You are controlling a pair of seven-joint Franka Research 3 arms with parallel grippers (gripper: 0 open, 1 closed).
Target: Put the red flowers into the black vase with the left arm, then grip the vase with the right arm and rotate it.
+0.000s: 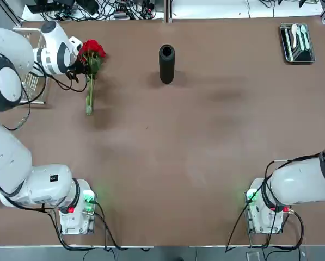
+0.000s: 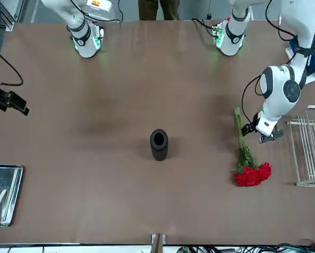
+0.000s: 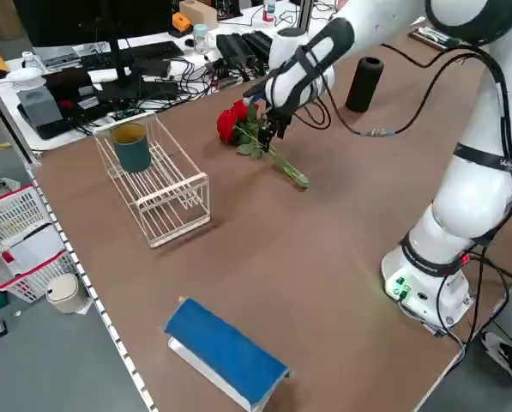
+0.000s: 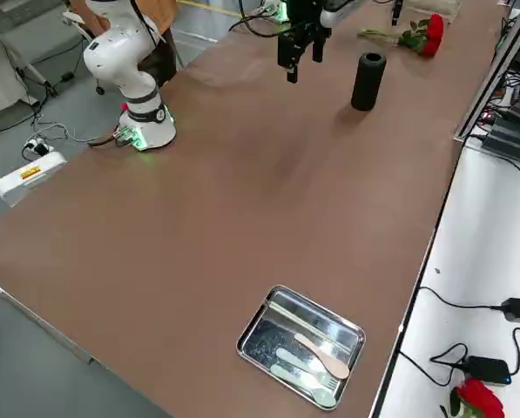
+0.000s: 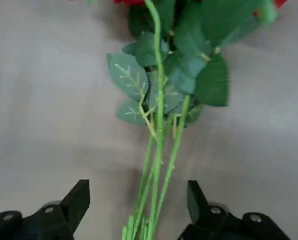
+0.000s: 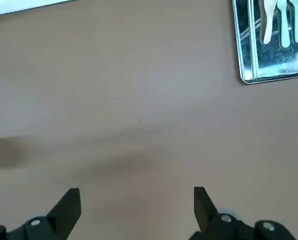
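Between the bases the brown desk (image 1: 167, 163) is bare. The right hand (image 6: 137, 212) hangs over open desk with its fingers spread wide, holding nothing. Farther out on the left side, the flowers (image 1: 90, 68) lie flat on the desk, stems toward the bases and red heads away. The left hand (image 5: 138, 207) hovers low over the stems, fingers open on either side of them, not touching. The vase (image 1: 166, 63) stands upright near the far middle, well apart from the flowers. A metal tray (image 1: 296, 43) with spoons sits at the far right corner
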